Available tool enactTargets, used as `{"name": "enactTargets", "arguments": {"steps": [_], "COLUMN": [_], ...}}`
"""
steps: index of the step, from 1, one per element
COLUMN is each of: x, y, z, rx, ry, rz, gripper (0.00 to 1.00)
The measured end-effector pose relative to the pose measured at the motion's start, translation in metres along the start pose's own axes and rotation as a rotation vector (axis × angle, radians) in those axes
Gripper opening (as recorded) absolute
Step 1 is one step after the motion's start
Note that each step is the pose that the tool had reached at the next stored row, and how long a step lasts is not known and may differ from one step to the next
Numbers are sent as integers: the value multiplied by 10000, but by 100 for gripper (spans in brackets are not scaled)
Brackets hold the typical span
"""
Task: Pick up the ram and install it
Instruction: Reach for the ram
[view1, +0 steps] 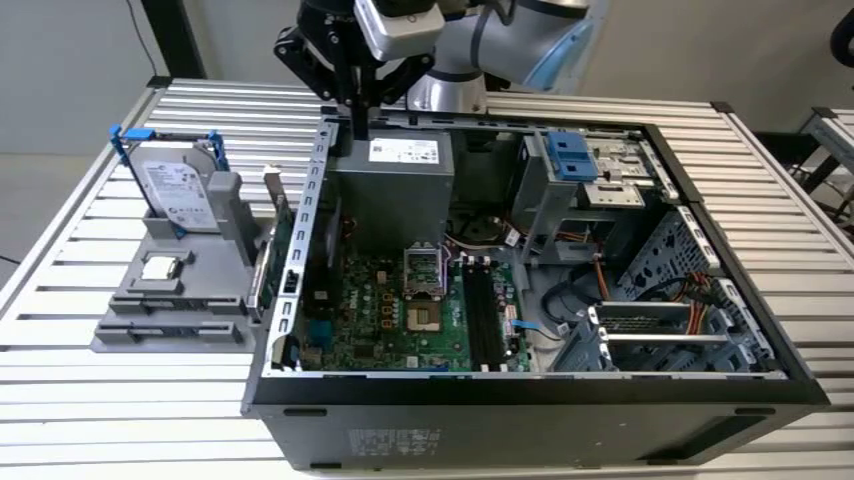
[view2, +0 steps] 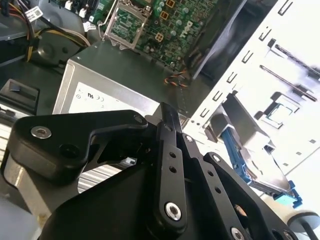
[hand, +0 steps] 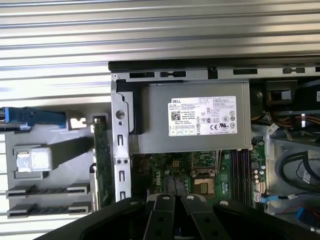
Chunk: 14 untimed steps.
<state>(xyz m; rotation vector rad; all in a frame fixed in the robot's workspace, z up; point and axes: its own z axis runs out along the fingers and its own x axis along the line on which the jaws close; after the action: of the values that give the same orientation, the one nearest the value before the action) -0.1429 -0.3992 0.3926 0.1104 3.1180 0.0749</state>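
Exterior view has the gripper (view1: 360, 128) hanging at twelve o'clock over the back edge of the open computer case (view1: 534, 425), just above the grey power supply (view1: 400, 190). Its fingers are pressed together with nothing between them. The ram (view1: 264, 262) stands on edge in the grey holder (view1: 174, 335) at nine o'clock of the case, just outside its wall and well apart from the gripper; the first wrist view shows it too (hand: 102, 160).

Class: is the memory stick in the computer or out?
Out. The memory stick stands on edge at the grey holder, outside the computer wall.
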Motion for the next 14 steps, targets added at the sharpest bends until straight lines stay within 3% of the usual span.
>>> {"name": "enactTargets", "arguments": {"steps": [14], "x": [188], "y": [-13], "z": [-4], "rx": [0], "ry": [2], "rz": [1], "gripper": [0]}}
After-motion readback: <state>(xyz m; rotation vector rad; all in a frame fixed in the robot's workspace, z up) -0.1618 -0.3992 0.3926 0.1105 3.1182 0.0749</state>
